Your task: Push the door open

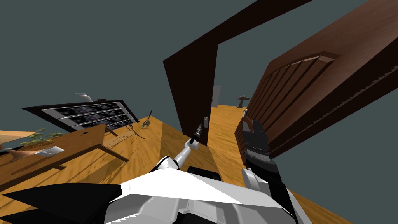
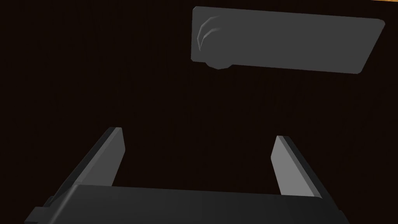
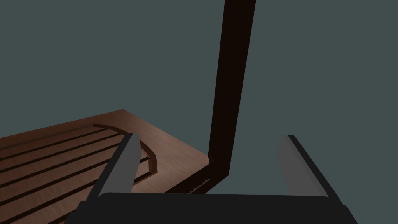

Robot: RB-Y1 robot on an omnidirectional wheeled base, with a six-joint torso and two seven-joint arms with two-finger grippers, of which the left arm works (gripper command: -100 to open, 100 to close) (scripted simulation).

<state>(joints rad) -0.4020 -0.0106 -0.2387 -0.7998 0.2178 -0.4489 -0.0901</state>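
Left gripper (image 2: 198, 132): fingers spread wide, facing one grey plate (image 2: 295, 42) on dark door frame (image 1: 192, 85). Right gripper (image 3: 210, 137): fingers spread wide, beside one brown panelled door (image 3: 58, 147), standing open.

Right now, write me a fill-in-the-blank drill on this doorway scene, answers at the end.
1. The left gripper and the right gripper both hold their fingers ___.
2. On the dark surface ahead of the left gripper sits a grey ___.
3. The brown panelled door stands open on the robot's ___ side.

Missing words: open; plate; right.
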